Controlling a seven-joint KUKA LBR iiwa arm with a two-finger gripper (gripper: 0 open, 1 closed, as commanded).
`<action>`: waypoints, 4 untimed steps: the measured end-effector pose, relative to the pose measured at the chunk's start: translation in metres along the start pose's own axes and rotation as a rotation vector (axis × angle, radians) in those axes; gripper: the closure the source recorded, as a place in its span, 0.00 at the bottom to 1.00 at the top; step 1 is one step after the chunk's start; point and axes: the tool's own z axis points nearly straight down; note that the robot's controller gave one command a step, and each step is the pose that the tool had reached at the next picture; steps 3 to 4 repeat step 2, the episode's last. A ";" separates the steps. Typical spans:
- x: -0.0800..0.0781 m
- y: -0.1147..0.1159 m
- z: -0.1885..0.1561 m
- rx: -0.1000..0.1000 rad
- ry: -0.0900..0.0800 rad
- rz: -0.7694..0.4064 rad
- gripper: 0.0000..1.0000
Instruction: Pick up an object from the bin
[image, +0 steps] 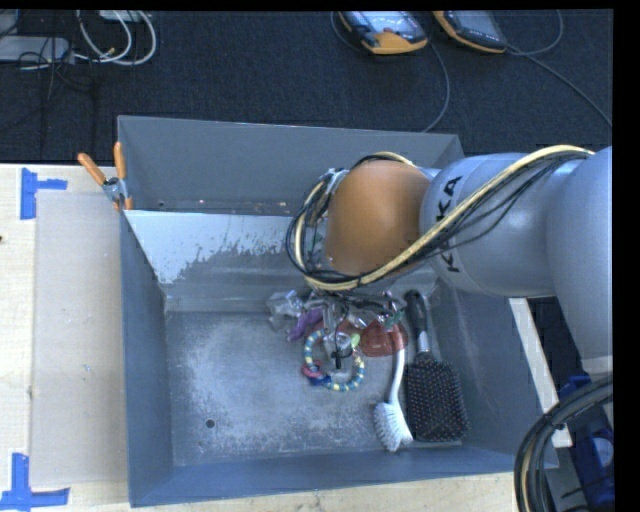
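1. On the big grey arm (520, 230), just by its orange cover (375, 215), black letters spell "KUKA".
2. Behind the far edge of the bin there is dark floor with some cables on it.
3. The grey metal bin (200, 400) has a floor that looks scratched and pale, like dust.
4. A small heap sits by the middle of the bin, a bit nearer the right wall. From left to right it has a clear shiny thing (284, 304), a purple thing (300, 322), a ring of coloured beads (345, 384) and a red-brown round thing (380, 342).
5. A white brush (396, 395) and a black hairbrush (432, 400) lie side by side near the front right corner.
6. The arm comes in over the right edge and bends down, with yellow and black cables looped round the orange cover.
7. The gripper (342, 345) points down into the heap, right over the ring of coloured beads. I cannot tell if it is wide or narrow, or if it holds anything.
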 end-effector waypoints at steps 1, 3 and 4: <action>0.039 -0.050 0.013 -0.003 0.000 -0.137 1.00; 0.039 -0.050 0.013 -0.003 0.000 -0.137 1.00; 0.039 -0.050 0.013 -0.003 0.000 -0.137 1.00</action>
